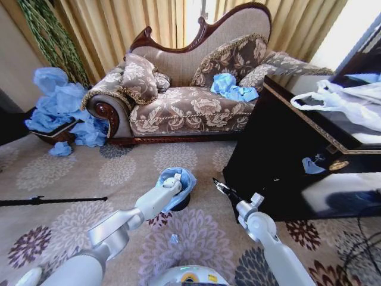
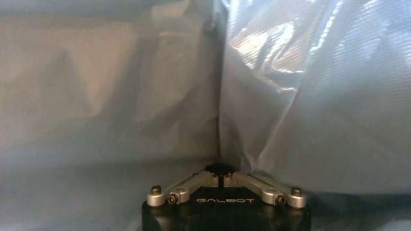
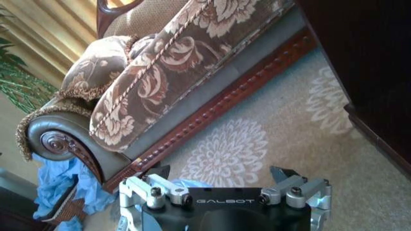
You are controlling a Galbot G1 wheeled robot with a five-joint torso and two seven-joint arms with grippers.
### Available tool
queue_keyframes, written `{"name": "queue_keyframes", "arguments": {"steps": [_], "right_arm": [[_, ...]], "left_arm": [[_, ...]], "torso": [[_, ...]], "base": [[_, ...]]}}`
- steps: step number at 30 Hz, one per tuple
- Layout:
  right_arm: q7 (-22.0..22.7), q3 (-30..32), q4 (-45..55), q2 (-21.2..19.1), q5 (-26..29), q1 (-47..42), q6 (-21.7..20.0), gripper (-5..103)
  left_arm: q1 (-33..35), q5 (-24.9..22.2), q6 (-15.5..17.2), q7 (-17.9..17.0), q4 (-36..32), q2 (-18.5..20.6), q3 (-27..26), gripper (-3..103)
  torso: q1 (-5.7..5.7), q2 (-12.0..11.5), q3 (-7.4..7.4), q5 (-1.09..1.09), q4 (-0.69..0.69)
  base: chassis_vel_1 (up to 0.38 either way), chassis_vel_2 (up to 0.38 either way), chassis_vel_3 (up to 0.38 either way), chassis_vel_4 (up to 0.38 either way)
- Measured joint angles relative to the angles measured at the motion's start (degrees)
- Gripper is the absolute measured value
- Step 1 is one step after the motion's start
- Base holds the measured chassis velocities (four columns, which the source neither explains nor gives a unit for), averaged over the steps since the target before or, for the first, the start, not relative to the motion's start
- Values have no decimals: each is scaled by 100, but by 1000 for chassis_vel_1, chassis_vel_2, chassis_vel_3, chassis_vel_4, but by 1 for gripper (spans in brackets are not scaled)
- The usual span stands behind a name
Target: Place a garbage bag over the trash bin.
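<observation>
The light-blue garbage bag (image 1: 182, 182) is draped over the small black trash bin (image 1: 180, 206) on the carpet, and only the bin's lower edge shows under the plastic. My left gripper (image 1: 173, 181) reaches down inside the bag. In the left wrist view its fingers (image 2: 220, 169) meet on a fold of the garbage bag (image 2: 308, 120), whose film surrounds them. My right gripper (image 1: 219, 186) hovers just right of the bin, apart from it, open and holding nothing. A bit of the bag (image 3: 192, 184) shows beyond the right gripper (image 3: 222, 172).
A floral sofa (image 1: 190, 107) stands behind the bin, with blue bags (image 1: 232, 88) lying on its seat. A heap of blue bags (image 1: 59, 107) lies left of the sofa. A black cabinet (image 1: 286, 161) with white bags (image 1: 339, 101) stands right. A black rod (image 1: 47, 201) lies on the carpet.
</observation>
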Motion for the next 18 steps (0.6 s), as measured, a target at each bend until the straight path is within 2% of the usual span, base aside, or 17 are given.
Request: {"name": "queue_keyframes", "arguments": {"steps": [3, 11, 18], "right_arm": [[1, 0, -2, 3, 2, 1, 0, 100], [-1, 5, -22, 36, 5, -11, 0, 100], [-5, -54, -19, 57, -10, -66, 0, 100]], "left_arm": [[-13, 39, 0, -23, -8, 17, -13, 0], [-52, 322, 0, -31, -406, -53, -448, 0], [-28, 374, 0, 84, -276, -425, -636, 0]], "torso": [[0, 0, 0, 0, 1], [1, 0, 0, 0, 0], [1, 0, 0, 1, -1]], "base": [[0, 0, 0, 0], [0, 0, 0, 0], [0, 0, 0, 0]]}}
